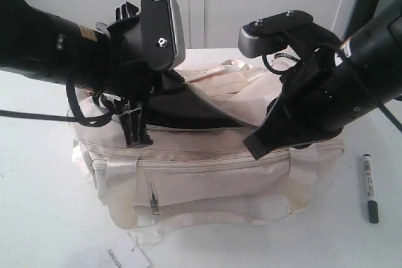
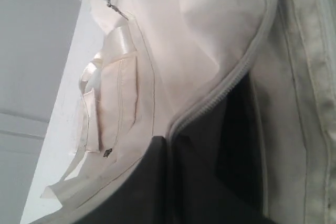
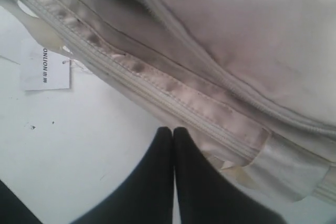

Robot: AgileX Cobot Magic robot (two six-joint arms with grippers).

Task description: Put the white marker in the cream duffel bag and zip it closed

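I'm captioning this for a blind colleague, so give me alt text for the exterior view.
A cream duffel bag sits on a white table, its top zip open onto a dark interior, with two black robot arms leaning over it. The white marker lies on the table to the right of the bag, untouched.

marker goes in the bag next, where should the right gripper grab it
Take the white marker across the middle of its barrel, coming straight down from above. It lies flat on the table, apart from the cream duffel bag, so its long sides are free. The right gripper, now shut, must open first.
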